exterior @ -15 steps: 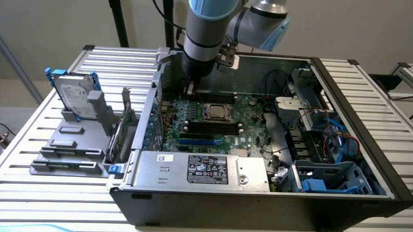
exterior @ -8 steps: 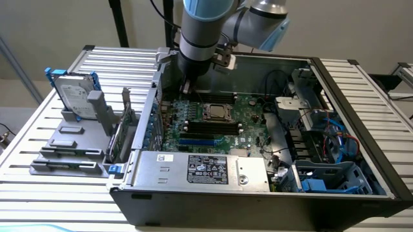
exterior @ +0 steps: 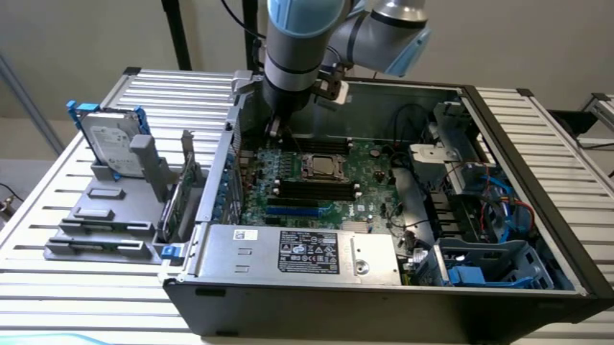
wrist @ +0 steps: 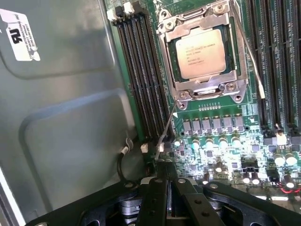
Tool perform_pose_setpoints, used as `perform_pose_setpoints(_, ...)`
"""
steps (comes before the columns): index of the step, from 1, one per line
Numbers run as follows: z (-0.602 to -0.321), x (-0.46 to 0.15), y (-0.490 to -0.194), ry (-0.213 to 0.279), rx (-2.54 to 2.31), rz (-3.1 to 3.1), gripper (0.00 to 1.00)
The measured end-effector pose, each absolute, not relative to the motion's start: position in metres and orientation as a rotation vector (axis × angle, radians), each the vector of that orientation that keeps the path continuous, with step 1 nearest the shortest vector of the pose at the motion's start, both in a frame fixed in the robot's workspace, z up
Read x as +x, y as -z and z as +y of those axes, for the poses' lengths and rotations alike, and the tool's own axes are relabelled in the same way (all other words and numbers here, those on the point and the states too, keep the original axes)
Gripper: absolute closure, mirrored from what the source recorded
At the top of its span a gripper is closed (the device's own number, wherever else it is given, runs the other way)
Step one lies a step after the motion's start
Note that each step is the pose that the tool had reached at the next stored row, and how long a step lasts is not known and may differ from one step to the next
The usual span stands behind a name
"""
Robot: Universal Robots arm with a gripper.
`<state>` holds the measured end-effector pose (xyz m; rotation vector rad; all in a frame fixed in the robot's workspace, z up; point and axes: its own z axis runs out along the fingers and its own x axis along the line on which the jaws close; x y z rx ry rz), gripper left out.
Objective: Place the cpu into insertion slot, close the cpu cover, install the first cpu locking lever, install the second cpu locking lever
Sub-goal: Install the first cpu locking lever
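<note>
The cpu [wrist: 201, 52] lies in the insertion slot [exterior: 321, 167] on the green board, pale metal face up. The cpu cover [wrist: 203, 88] is a silvery frame lying flat around it. One thin wire locking lever [wrist: 249, 52] runs along one side of the socket. A second lever [wrist: 168, 125] slants out from the socket's corner, and its free end comes close to my fingertips. My gripper [wrist: 168, 165] is shut, with its black fingers pressed together and nothing visibly between them. In the exterior view, the gripper [exterior: 273, 129] hangs over the board behind the socket, toward that view's left.
Long black memory slots [wrist: 141, 70] flank the socket. The grey case wall [wrist: 61, 117] stands close beside my gripper. A grey power supply [exterior: 298, 251] fills the case's front. Cables and blue drive bays [exterior: 499, 201] are at the exterior view's right. A hard drive [exterior: 111, 136] stands outside.
</note>
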<state>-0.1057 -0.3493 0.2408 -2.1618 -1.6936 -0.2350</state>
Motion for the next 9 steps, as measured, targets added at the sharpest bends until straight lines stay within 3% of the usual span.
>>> perform_pose_setpoints(9, -0.3493, -0.1043, -0.2409, 0.255, -2.222, -1.62, 0.89)
